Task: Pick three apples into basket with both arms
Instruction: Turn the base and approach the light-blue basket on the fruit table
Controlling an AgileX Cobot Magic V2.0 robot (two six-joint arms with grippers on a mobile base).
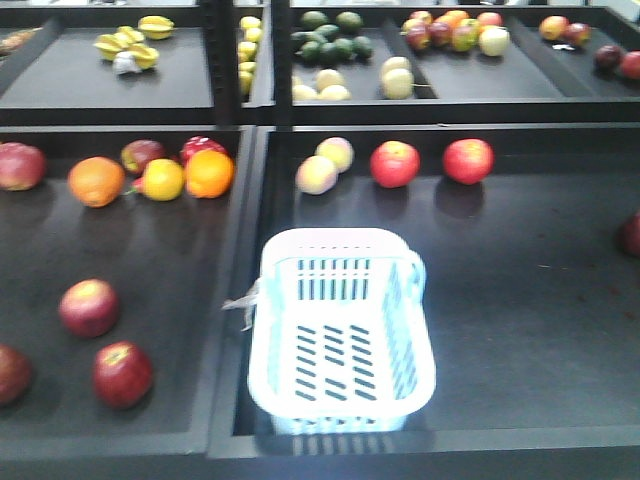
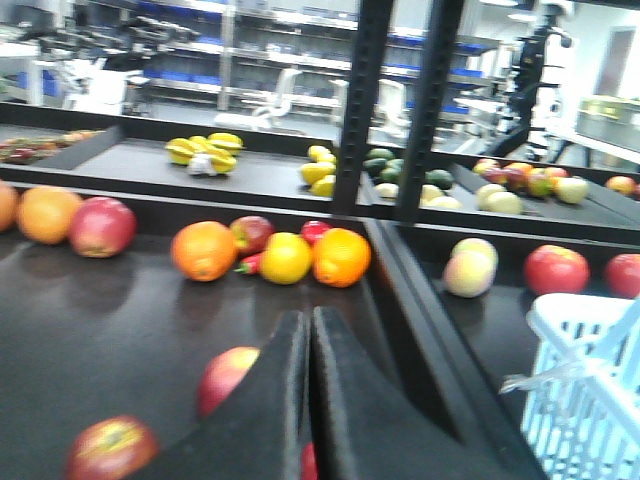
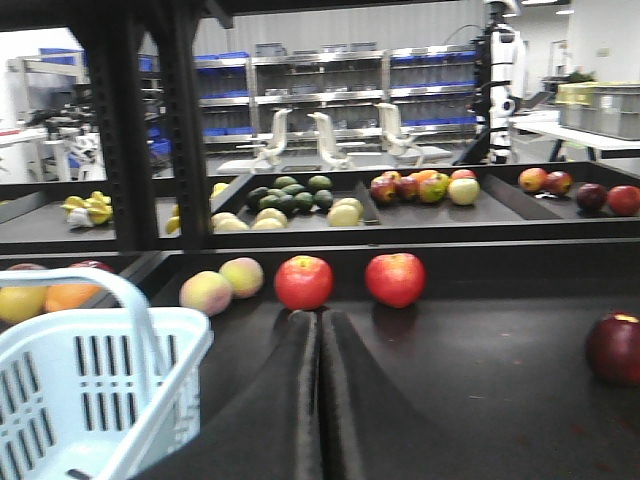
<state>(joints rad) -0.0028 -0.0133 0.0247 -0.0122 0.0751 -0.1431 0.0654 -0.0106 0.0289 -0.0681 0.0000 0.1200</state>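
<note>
- basket (image 1: 335, 240) sits on the right tray (image 1: 540, 300), at its near left corner, long side running near to far
- three apples (image 1: 88, 307) lie on the left tray (image 1: 180, 270), in its near left part, all outside the basket and well apart from it
- one apple is the farthest of the three, a second (image 1: 122, 373) is nearer and slightly right of it, and the third (image 1: 10, 373) is cut by the left frame edge
- left gripper (image 2: 307, 322): fingers pressed together, nothing pinched
- it hangs over the left tray; one apple is partly hidden behind its left finger, another lies near left of it
- right gripper (image 3: 321, 318): fingers pressed together, nothing pinched
- it hangs over the right tray with the basket on its left
- two bright red apples (image 1: 395, 163) sit side by side at the far edge of the right tray, with two pale fruits (image 1: 317, 175) just left of them
- a dark apple (image 1: 630, 233) lies at the right edge of the right tray, well apart from the basket
- far row of the left tray: oranges (image 1: 97, 181), a yellow fruit (image 1: 162, 180) and more red fruit, bunched together
- the upper shelf (image 1: 470, 85) behind holds more mixed fruit; too blurred to sort
</note>
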